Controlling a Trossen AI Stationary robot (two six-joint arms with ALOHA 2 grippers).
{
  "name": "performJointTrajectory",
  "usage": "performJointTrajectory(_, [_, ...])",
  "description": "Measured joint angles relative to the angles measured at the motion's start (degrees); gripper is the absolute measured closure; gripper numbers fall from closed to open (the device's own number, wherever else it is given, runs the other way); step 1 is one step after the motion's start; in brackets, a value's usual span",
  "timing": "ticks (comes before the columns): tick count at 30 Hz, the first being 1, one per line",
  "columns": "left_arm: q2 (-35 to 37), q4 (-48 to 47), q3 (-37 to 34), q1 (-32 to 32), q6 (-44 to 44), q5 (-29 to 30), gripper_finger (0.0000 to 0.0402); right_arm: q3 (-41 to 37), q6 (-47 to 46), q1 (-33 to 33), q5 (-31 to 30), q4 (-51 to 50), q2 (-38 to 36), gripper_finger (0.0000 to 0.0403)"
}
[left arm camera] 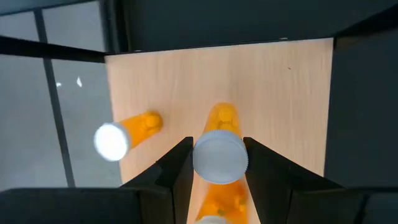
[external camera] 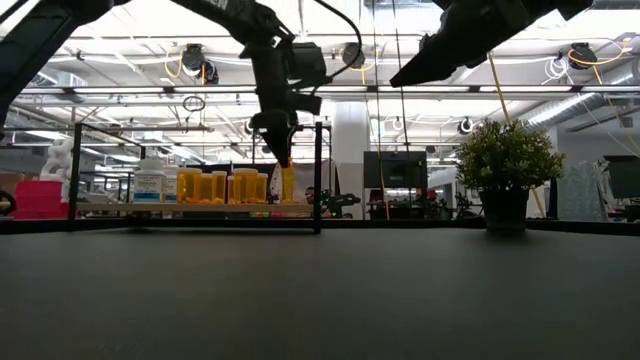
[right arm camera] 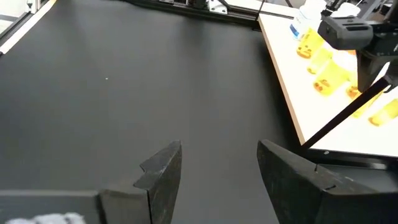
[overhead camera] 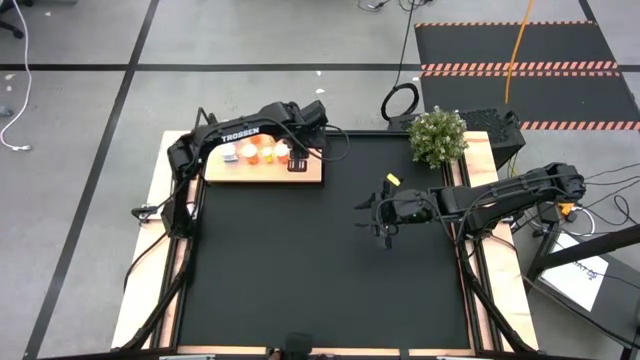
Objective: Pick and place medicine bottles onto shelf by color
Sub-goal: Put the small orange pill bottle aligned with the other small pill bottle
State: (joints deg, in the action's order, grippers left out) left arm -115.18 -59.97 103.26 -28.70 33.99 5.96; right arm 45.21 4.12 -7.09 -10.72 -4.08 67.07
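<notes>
The light-wood shelf [overhead camera: 310, 172] stands at the mat's far left, with black posts [external camera: 318, 178]. Two white bottles [external camera: 150, 183] and several orange bottles [external camera: 245, 187] stand in a row on it. My left gripper [overhead camera: 297, 160] reaches over the shelf's right end, shut on an orange, white-capped medicine bottle [left arm camera: 219, 158]. Another orange bottle [left arm camera: 127, 134] stands beside it. My right gripper [overhead camera: 380, 215] hovers open over the black mat, right of centre, with nothing between its fingers [right arm camera: 163, 171]. My left gripper pinches the orange bottle at its white cap [left arm camera: 219, 158] between both fingers [left arm camera: 180, 163], coming from above and pointing down. The bottle [external camera: 288, 186] hangs upright below the fingers. Its base is at board level; whether it rests there, I cannot tell.
A potted plant [overhead camera: 437, 135] stands at the mat's far right corner. The black mat [overhead camera: 320, 270] covers the table between narrow wooden side strips. The shelf's thin black posts [external camera: 78, 175] rise at its edges near the left arm. Cables trail at the right.
</notes>
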Motion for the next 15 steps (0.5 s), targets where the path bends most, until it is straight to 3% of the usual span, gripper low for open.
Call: performJointTrajectory(15, [-1.86, 0.92, -2.01, -0.74, -0.29, -0.78, 0.0268, -0.28, -0.02, 0.00, 0.17, 1.73, 0.00, 0.0200])
